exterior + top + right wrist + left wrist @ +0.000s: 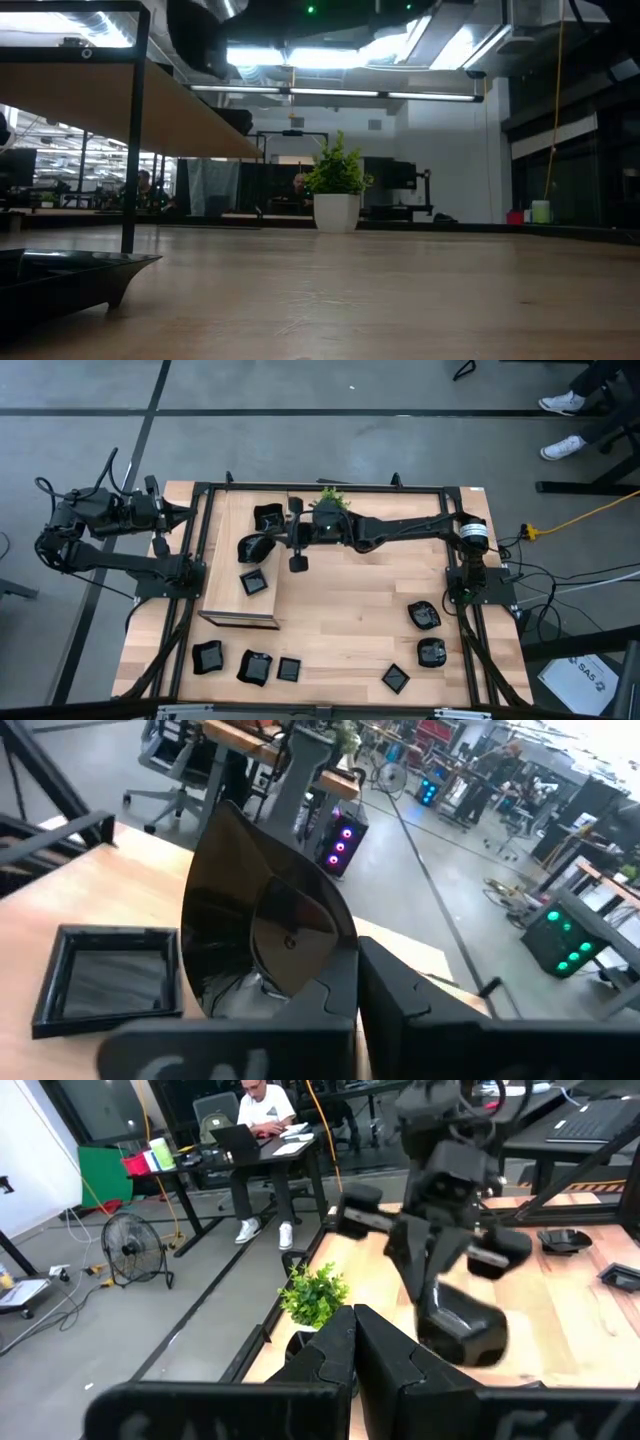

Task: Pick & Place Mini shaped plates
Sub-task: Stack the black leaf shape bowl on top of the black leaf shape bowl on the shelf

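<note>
Beside table, paper (590, 678) marked "SAS", right gripper (262, 546) clamping black plate (250, 548)

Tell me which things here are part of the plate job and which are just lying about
Job: plate held in the right gripper; square plate on the raised wooden platform; loose plates on the table.
Lying about: potted plant; parked left gripper.

"SAS" on white sheet (590, 682), floor
</note>
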